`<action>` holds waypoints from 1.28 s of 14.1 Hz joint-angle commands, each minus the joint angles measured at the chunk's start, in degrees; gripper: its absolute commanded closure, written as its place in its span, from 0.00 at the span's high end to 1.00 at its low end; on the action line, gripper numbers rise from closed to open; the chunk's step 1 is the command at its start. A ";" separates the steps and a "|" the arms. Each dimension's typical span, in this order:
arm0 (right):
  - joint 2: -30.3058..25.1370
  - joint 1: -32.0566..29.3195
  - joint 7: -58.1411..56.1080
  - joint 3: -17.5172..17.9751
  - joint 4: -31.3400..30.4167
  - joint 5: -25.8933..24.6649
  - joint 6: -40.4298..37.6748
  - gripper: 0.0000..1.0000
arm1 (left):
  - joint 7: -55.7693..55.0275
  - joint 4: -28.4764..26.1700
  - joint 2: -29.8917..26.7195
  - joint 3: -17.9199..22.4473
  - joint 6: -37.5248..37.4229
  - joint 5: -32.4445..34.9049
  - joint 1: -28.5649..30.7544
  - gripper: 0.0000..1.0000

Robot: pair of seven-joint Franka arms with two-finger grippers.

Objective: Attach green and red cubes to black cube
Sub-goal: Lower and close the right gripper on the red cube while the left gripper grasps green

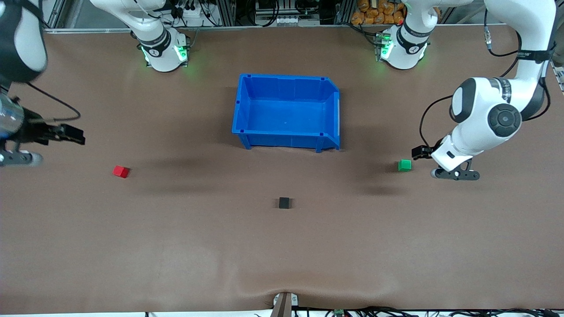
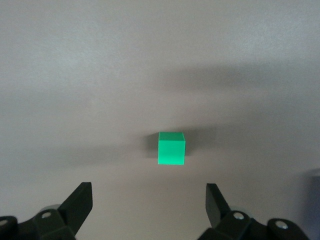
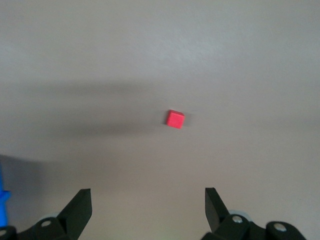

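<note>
The black cube (image 1: 284, 202) sits on the brown table, nearer the front camera than the blue bin. The green cube (image 1: 404, 165) lies toward the left arm's end; in the left wrist view it (image 2: 171, 148) sits just ahead of the fingers. My left gripper (image 1: 421, 152) (image 2: 148, 189) is open and empty, raised over the table near the green cube. The red cube (image 1: 121, 171) lies toward the right arm's end and shows small in the right wrist view (image 3: 175, 119). My right gripper (image 1: 71, 134) (image 3: 147, 192) is open and empty, up over the table short of the red cube.
An empty blue bin (image 1: 243, 110) stands in the middle of the table, between the two arm bases and the black cube. Its corner shows at the edge of the right wrist view (image 3: 2, 200). Cables run along the table's front edge.
</note>
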 commanded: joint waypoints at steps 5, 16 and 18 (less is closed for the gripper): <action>12.53 -1.19 0.60 -1.31 -0.85 -1.03 2.82 1.00 | -4.84 -3.65 6.31 -0.09 12.54 0.39 -0.40 1.00; 25.37 -5.41 13.08 -1.39 -3.14 5.47 13.98 0.73 | -5.19 0.92 13.88 0.00 12.91 1.09 -3.03 1.00; 26.08 -5.15 13.08 -1.39 -3.93 5.47 15.82 0.54 | -5.01 0.92 14.14 -0.09 12.91 2.92 -2.86 1.00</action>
